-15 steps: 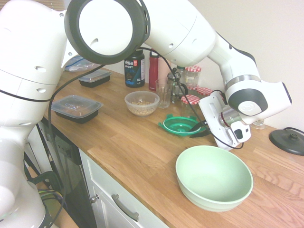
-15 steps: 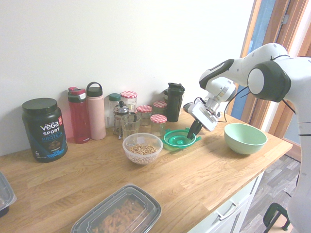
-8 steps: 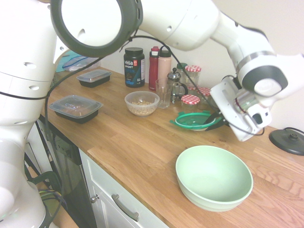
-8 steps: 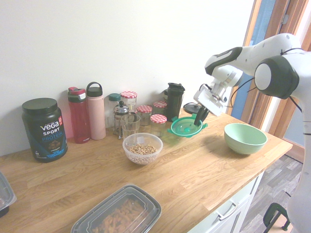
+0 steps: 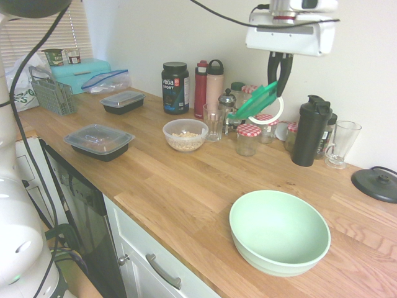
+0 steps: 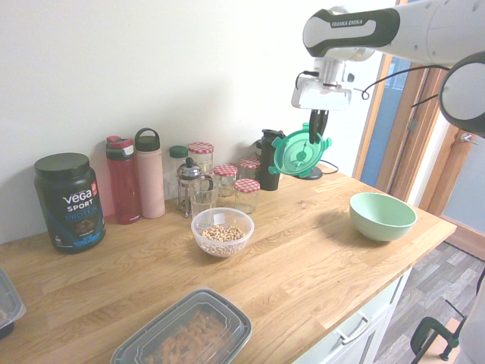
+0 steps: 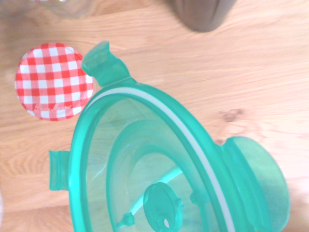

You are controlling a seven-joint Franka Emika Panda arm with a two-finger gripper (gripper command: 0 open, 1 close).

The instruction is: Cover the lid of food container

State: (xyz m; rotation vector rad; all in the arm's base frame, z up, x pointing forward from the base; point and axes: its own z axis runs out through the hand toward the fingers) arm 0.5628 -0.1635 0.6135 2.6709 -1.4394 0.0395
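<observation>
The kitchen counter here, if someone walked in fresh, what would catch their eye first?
Most likely the green lid, hanging tilted in the air from the gripper, high above the jars at the back of the counter. Next, the big mint-green bowl alone near the counter's front edge. The small clear food container with beige grains sits open in front of the bottles.

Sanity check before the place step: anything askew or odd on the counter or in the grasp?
Only the grasp: the lid hangs steeply tilted, nearly on edge, pinched at its upper rim by the gripper, high above the jars. The food container sits upright and uncovered on the counter. No spill or damage shows.
</observation>
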